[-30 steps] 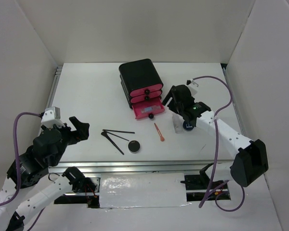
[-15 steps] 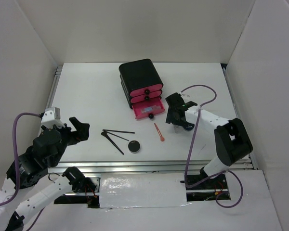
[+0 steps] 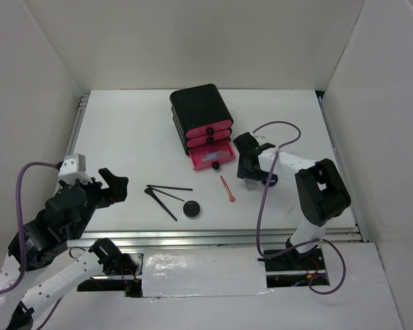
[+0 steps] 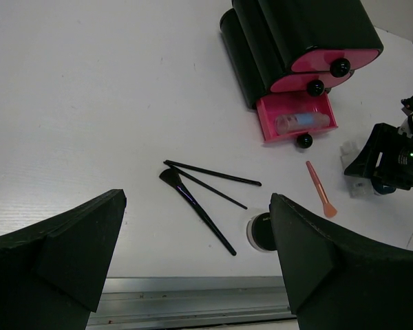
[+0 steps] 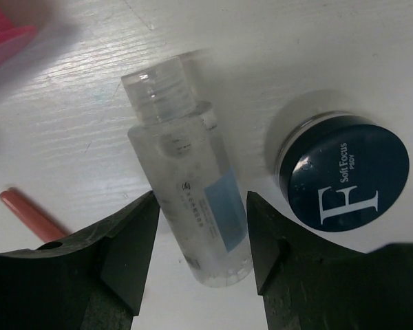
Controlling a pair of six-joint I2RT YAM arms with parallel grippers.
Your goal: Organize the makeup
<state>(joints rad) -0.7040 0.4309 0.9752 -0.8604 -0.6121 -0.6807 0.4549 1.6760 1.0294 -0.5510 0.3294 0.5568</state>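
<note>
Right hand (image 5: 198, 237): fingers spread, straddling the small clear plastic bottle (image 5: 189, 185) lying flat on the white worktop (image 5: 275, 62).
Risk: bottle may roll as I close; a finger may knock the dark blue round jar (image 5: 344, 182) just beside it.
Left hand (image 4: 196, 240): spread, empty, well apart.

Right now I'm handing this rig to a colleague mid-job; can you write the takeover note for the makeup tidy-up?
Left gripper: open, empty, raised at the near left of the table.
Right gripper: open, fingers either side of the lying clear bottle, not closed on it; dark blue jar beside it.
Done: a tube lies in the open bottom drawer of the chest.
To do: bottle, jar, brushes, round compact, orange-pink stick, all on the table.
</note>
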